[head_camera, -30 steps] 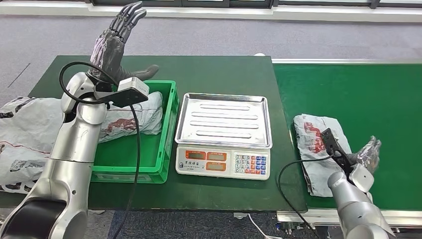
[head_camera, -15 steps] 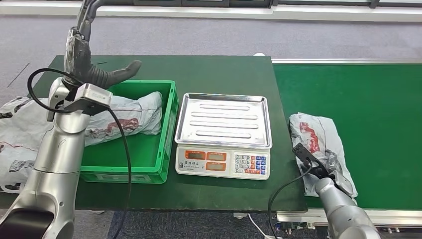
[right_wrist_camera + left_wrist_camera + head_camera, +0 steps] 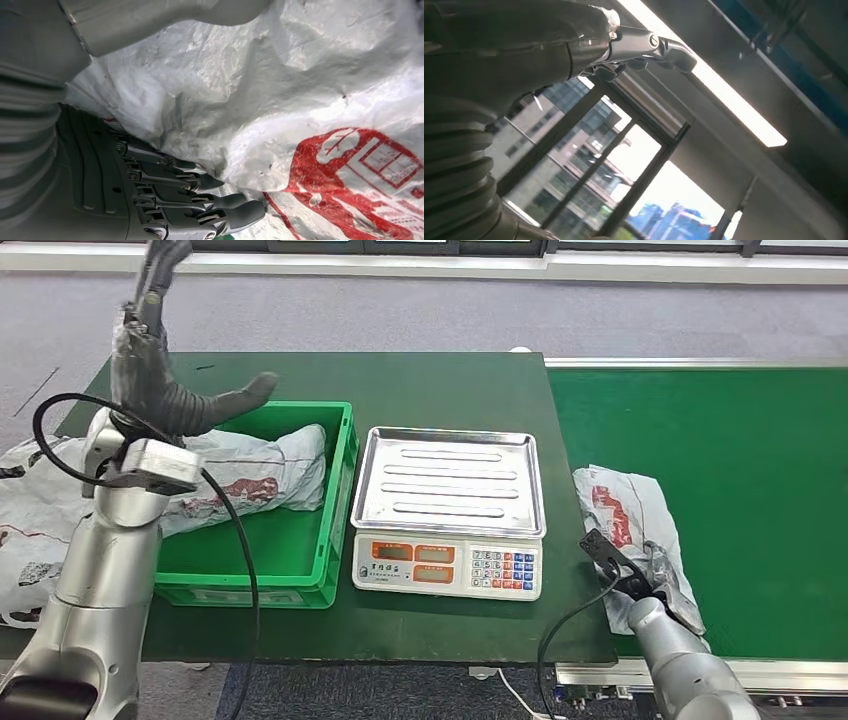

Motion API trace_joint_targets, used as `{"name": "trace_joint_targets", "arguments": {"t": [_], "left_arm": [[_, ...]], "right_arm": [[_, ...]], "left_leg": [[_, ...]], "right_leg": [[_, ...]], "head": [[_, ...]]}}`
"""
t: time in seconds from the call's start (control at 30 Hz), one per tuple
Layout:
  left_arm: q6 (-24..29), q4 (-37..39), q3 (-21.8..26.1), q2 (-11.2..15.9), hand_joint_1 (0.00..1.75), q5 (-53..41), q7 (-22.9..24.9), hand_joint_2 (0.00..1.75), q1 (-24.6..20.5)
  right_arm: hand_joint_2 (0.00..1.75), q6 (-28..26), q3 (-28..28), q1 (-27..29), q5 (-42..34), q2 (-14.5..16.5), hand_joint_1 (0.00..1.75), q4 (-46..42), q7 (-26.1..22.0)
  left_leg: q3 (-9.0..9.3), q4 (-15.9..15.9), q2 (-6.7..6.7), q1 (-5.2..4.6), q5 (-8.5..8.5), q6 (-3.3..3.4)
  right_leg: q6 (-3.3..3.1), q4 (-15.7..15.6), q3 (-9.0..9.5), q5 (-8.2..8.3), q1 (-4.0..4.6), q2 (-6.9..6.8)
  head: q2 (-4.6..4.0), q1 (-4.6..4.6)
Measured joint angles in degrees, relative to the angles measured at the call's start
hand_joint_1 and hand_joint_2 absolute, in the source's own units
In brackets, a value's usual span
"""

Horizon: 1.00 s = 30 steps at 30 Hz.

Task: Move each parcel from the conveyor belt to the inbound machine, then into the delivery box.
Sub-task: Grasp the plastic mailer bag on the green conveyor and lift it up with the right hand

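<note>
Right hand (image 3: pixel 165 195) has been lowered onto the parcel (image 3: pixel 630 530) on the conveyor belt (image 3: pixel 760 450); pickup judged begun. Left hand (image 3: pixel 160 380), raised and drawn back above the green crate (image 3: pixel 335 500), is spread, empty.

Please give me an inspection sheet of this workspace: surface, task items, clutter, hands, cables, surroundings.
Surface: green table, green conveyor belt.
Task items: parcel on the belt; scale tray bare; second parcel in green crate.
Clutter: grey bags beside the crate.
Hands: left hand raised, fingers apart, holding nothing; right hand open against the belt parcel.
Cables: black cable along left arm.
Surroundings: grey floor.
</note>
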Motion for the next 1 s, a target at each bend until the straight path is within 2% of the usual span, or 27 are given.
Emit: {"name": "trace_joint_targets", "arguments": {"t": [0.03,0.17,0.3,0.47,1.0], "left_arm": [[0.5,-2.1,-0.4,0.4,0.00,2.9,0.0,1.75,1.0],[3.0,-11.6,-1.6,2.1,0.00,8.5,-0.1,1.75,5.9],[4.7,-19.6,-2.5,3.5,0.00,9.0,-0.1,1.75,10.1],[4.9,-24.7,-3.3,4.3,0.00,8.8,-0.1,1.75,12.4],[6.2,-28.3,-5.7,5.2,0.00,8.0,-0.1,1.75,13.8]], "right_arm": [[1.75,0.3,-0.2,0.0,0.0,0.0,0.03,0.0,-0.1],[1.75,1.4,-0.8,-0.2,0.5,0.1,1.75,0.0,0.9],[1.75,1.8,-1.2,-0.7,0.8,0.1,1.75,0.0,3.1],[1.75,0.4,-2.6,-1.0,0.0,0.1,1.75,0.0,4.0],[1.75,-0.4,-4.3,-1.0,-0.2,0.1,1.75,0.0,4.5]], "left_leg": [[0.00,0.0,0.03,0.00,-0.01,0.00],[0.00,0.0,0.04,0.00,-0.06,0.01],[0.00,0.0,0.02,0.00,-0.07,0.01],[0.04,0.0,0.04,0.00,-0.05,0.02],[0.04,0.0,0.00,0.01,-0.03,0.01]], "right_leg": [[0.00,0.0,-0.01,0.00,0.00,0.03],[0.01,0.0,0.00,-0.06,0.00,0.00],[0.01,-0.1,0.02,-0.09,0.00,-0.04],[0.02,-0.1,0.04,-0.06,0.00,-0.04],[0.03,-0.1,0.04,-0.05,0.00,-0.04]], "head": [[0.00,0.00],[0.00,0.00],[0.00,0.00],[0.00,0.00],[0.00,0.00]]}}
